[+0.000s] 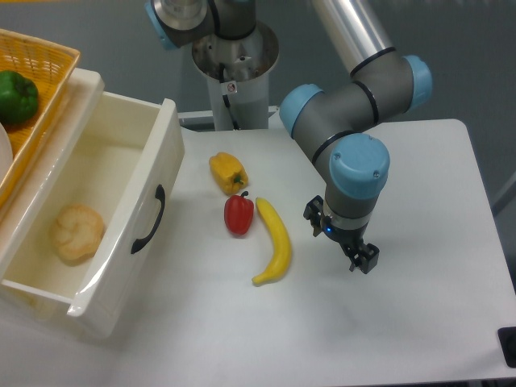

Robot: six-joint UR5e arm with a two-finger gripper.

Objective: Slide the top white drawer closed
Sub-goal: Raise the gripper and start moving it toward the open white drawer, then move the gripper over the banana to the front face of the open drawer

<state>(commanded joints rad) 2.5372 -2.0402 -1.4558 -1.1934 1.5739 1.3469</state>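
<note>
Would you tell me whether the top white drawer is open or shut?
Open: the top white drawer is pulled out, with a bread roll visible inside.

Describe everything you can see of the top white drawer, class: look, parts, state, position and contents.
The top white drawer is a glossy cream-white box, seemingly plastic or painted wood, pulled open toward the table at the left of the frame. One black arched handle sits on its front panel. A pale bread roll lies inside on the floor. Nothing touches the front; the gripper hovers well away.
</note>
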